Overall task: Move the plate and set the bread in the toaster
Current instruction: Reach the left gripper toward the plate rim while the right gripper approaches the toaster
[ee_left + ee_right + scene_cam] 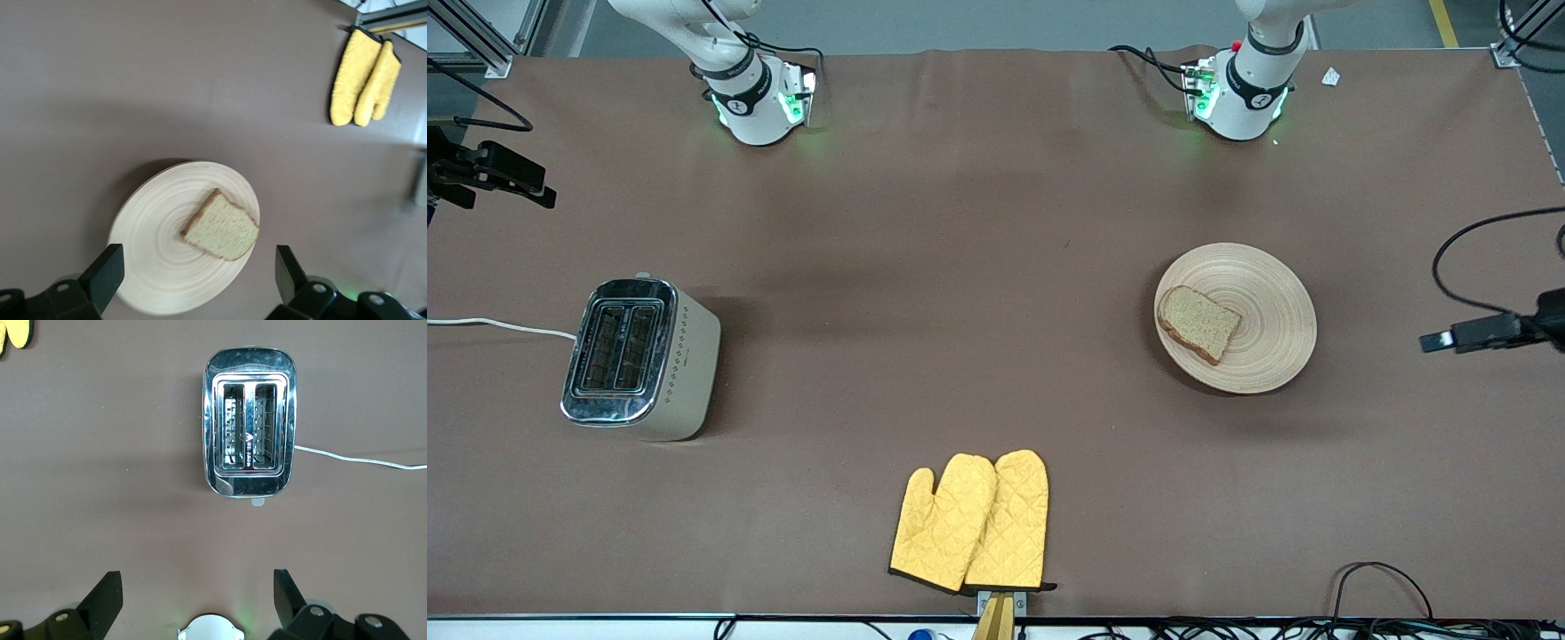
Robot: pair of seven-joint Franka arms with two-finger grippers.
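Note:
The pale wooden plate (1272, 329) lies toward the left arm's end of the table. The bread (1199, 323) lies flat on it, off centre. The toaster (640, 360) stands toward the right arm's end, slots up and empty. My left gripper (197, 261) is open and empty, high over the plate (153, 267) and the bread (221, 228). My right gripper (195, 583) is open and empty, high over bare table between the toaster (250, 420) and its own base. Both grippers show in the front view.
Two yellow oven mitts (974, 524) lie at the table's edge nearest the front camera; they also show in the left wrist view (363, 80). The toaster's white cord (498, 326) runs off the table's end. My black grippers hang at both ends (494, 173), (1489, 331).

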